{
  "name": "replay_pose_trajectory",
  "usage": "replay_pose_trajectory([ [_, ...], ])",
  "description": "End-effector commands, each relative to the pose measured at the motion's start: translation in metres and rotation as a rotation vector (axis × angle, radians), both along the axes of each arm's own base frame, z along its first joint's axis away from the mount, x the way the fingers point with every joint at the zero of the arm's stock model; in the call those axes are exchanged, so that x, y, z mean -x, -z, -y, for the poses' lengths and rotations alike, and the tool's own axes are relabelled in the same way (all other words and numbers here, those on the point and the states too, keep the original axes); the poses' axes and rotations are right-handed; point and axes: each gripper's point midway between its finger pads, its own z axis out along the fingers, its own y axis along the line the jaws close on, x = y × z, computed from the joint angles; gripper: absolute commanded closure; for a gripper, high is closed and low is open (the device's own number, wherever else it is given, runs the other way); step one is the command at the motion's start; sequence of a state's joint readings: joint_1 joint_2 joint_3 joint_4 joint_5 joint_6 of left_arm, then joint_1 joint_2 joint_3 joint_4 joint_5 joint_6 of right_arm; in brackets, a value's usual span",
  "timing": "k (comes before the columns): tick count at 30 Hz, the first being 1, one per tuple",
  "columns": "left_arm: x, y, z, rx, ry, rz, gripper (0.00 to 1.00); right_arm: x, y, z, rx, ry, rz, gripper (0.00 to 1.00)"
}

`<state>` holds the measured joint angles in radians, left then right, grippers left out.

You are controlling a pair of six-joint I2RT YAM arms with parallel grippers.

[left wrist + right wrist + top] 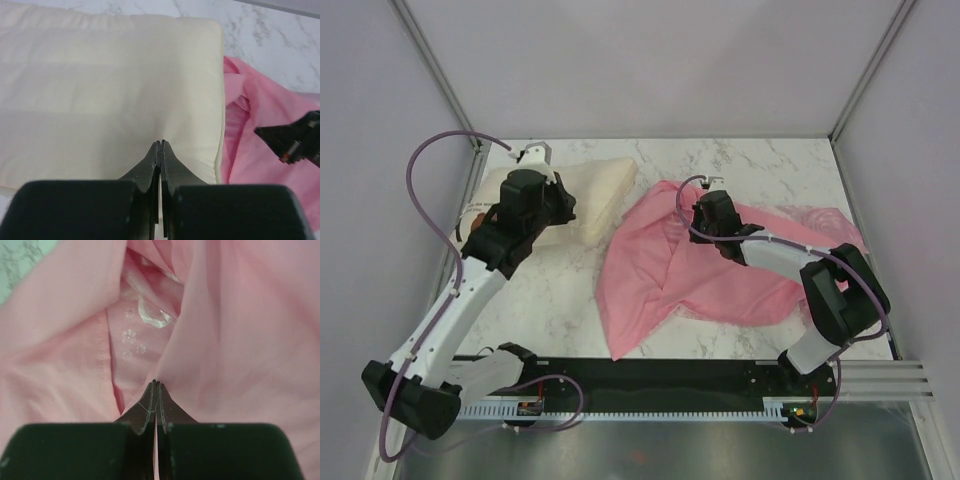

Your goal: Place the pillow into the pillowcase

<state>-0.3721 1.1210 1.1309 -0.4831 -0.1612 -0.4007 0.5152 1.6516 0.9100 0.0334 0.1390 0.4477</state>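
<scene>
The cream pillow (595, 195) lies at the back left of the table and fills the left wrist view (100, 85); some of its print shows at its left end. My left gripper (558, 207) is raised well above it, jaws shut, holding nothing. The pink pillowcase (665, 275) lies crumpled to the right of the pillow, with a strip of bare table between them. My right gripper (705, 215) is shut on a fold of the pillowcase (220, 330) at its upper left part (156, 382). Its layers gape there, showing the patterned inside (132, 335).
The marble table (560, 300) is walled on three sides. Metal frame posts (445, 90) stand at the back corners. A black rail (650, 375) with the arm bases runs along the near edge. The right arm's black wrist (295, 140) shows in the left wrist view.
</scene>
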Motion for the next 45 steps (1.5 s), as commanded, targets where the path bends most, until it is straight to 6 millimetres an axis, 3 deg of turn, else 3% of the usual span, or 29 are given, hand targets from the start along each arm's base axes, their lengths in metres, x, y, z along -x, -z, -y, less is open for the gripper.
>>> replay_pose_trajectory([
  [1,0.033,-0.021,0.037,0.083,0.127,0.015,0.98,-0.009,-0.042,-0.014,-0.099,-0.021,0.138,1.0],
  [6,0.06,0.012,0.089,0.076,0.203,-0.048,0.98,-0.006,-0.051,-0.014,-0.134,-0.028,0.179,1.0],
  [8,0.059,0.029,0.111,0.044,0.219,-0.078,0.98,-0.005,-0.055,-0.011,-0.137,-0.021,0.197,1.0],
  [12,0.037,0.025,0.129,-0.024,0.209,-0.047,0.96,-0.004,-0.059,-0.007,-0.131,-0.005,0.212,1.0],
  [13,0.034,0.025,0.13,-0.047,0.209,-0.047,0.84,-0.004,-0.058,-0.006,-0.13,-0.004,0.211,1.0],
  [14,0.03,0.037,0.127,-0.095,0.189,-0.079,0.63,-0.004,-0.058,-0.006,-0.128,-0.003,0.21,1.0],
  [15,0.027,0.033,0.128,-0.107,0.184,-0.083,0.1,-0.004,-0.058,-0.006,-0.128,-0.003,0.21,1.0],
  [16,0.025,0.035,0.127,-0.137,0.187,-0.094,0.02,-0.005,-0.057,-0.006,-0.129,0.0,0.207,1.0],
  [21,0.015,0.072,0.136,-0.22,0.188,-0.177,0.0,-0.005,-0.056,-0.007,-0.129,0.001,0.202,1.0],
  [28,0.004,0.143,0.145,-0.336,0.188,-0.315,0.0,-0.005,-0.056,0.001,-0.125,0.045,0.211,1.0],
  [30,0.001,0.159,0.141,-0.359,0.176,-0.347,0.0,-0.004,-0.057,0.004,-0.132,0.054,0.216,1.0],
  [31,0.006,0.186,0.113,-0.465,0.129,-0.446,0.0,-0.004,-0.059,0.004,-0.135,0.056,0.222,1.0],
  [33,-0.002,0.202,0.1,-0.528,0.141,-0.485,0.2,-0.003,-0.059,0.004,-0.144,0.054,0.225,1.0],
  [34,-0.007,0.208,0.089,-0.529,0.116,-0.515,0.36,-0.003,-0.061,0.003,-0.15,0.049,0.229,1.0],
  [35,-0.01,0.212,0.083,-0.539,0.1,-0.527,0.66,-0.003,-0.061,0.002,-0.153,0.045,0.229,1.0],
  [36,-0.011,0.21,0.077,-0.545,0.084,-0.524,0.85,-0.002,-0.06,0.001,-0.153,0.042,0.226,1.0],
  [37,-0.013,0.205,0.072,-0.551,0.064,-0.509,0.98,-0.003,-0.061,0.0,-0.162,0.037,0.227,1.0],
  [40,-0.018,0.161,0.062,-0.536,0.011,-0.407,0.98,-0.002,-0.061,-0.002,-0.169,0.032,0.229,1.0],
  [41,-0.016,0.136,0.065,-0.497,0.015,-0.359,0.98,-0.003,-0.062,-0.003,-0.173,0.027,0.233,1.0],
  [44,-0.01,0.094,0.076,-0.426,0.04,-0.269,0.98,-0.003,-0.064,-0.003,-0.178,0.025,0.235,1.0],
  [45,-0.005,0.071,0.077,-0.4,0.039,-0.22,0.98,-0.002,-0.063,-0.004,-0.18,0.023,0.233,1.0],
])
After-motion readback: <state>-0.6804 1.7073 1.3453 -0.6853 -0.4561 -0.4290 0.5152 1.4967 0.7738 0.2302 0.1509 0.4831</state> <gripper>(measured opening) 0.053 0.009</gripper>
